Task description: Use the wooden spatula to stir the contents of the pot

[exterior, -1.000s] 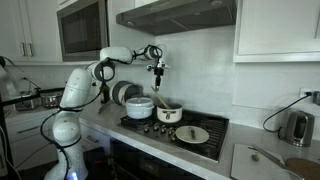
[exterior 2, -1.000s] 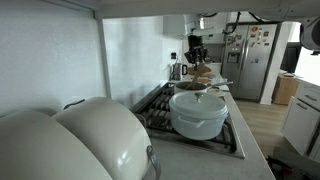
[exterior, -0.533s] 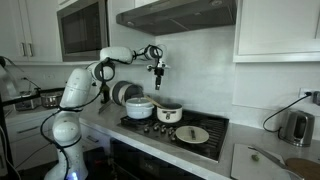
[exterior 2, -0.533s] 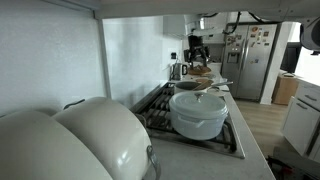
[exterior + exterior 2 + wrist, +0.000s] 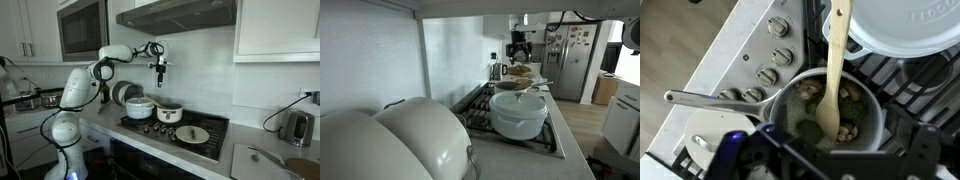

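**Wooden spatula** (image 5: pixel 837 60): It is not in my hand; it rests in the pot, blade end down. Its handle end is not between the jaws. In the wrist view it lies across the mouth of the pot (image 5: pixel 830 112), the small white saucepan with the dark inside.

**Gripper** (image 5: pixel 158 69): open, with nothing in it. The pads are a dark blur at the bottom of the wrist view.

**Position:** in an exterior view the gripper stands well above the pot. The pot sits on the stove (image 5: pixel 775 60), just beside the larger white pot (image 5: pixel 140 106), and a flat pan (image 5: pixel 192 134) lies nearer the front. The stove is set in the table (image 5: pixel 110 122).

**Step in hand, in my judgement:** the spatula is resting in the pot, with the blade apparently in the food (image 5: pixel 810 95).

**Next move:**
- Make a straight descent to the spatula handle and grip it.
- Stir in a slow circle kept off the pot wall, so that the pot does not slide or swing on its long handle (image 5: pixel 710 98).

**Not established:**
- I cannot tell the blade's exact depth in the food.
- The spatula is visible in both exterior views, though its blade is not.
- In one of them the larger white pot stands in front, but the small pot can be made out just behind it.
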Robot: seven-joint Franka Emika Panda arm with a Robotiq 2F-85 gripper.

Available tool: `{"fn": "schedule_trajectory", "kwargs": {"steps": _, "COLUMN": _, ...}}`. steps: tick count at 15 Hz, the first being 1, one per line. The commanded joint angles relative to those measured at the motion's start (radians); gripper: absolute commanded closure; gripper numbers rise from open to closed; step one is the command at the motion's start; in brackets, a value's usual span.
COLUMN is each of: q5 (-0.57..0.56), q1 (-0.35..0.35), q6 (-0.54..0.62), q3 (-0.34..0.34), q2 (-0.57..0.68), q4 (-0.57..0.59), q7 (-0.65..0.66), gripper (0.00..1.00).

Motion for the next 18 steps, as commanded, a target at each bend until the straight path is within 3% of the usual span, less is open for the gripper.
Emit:
{"fn": "schedule_trajectory", "kwargs": {"steps": 1, "q5": 0.059, "q1": -0.059, "q6": 0.010, "q3": -0.014, "q2": -0.055, "q4": -0.011, "q7": -0.017, "gripper": 0.00}}
{"fn": "schedule_trajectory", "kwargs": {"steps": 9, "q5": 0.132, "q1": -0.183, "q6": 0.054, "q3": -0.048, "q2": -0.185, "q4": -0.128, "q7": -0.074, "gripper": 0.00}}
{"fn": "schedule_trajectory", "kwargs": {"steps": 11, "q5": 0.128, "q1": -0.196, "q6": 0.089, "q3": -0.056, "q2": -0.216, "q4": -0.180, "q7": -0.078, "gripper": 0.00}}
{"fn": "schedule_trajectory", "kwargs": {"steps": 12, "q5": 0.106, "q1": -0.184, "q6": 0.036, "q3": -0.050, "q2": -0.152, "q4": -0.081, "q7": -0.059, "gripper": 0.00}}
{"fn": "schedule_trajectory", "kwargs": {"steps": 18, "q5": 0.107, "q1": -0.194, "q6": 0.063, "q3": -0.051, "q2": -0.181, "q4": -0.134, "q7": -0.060, "gripper": 0.00}}
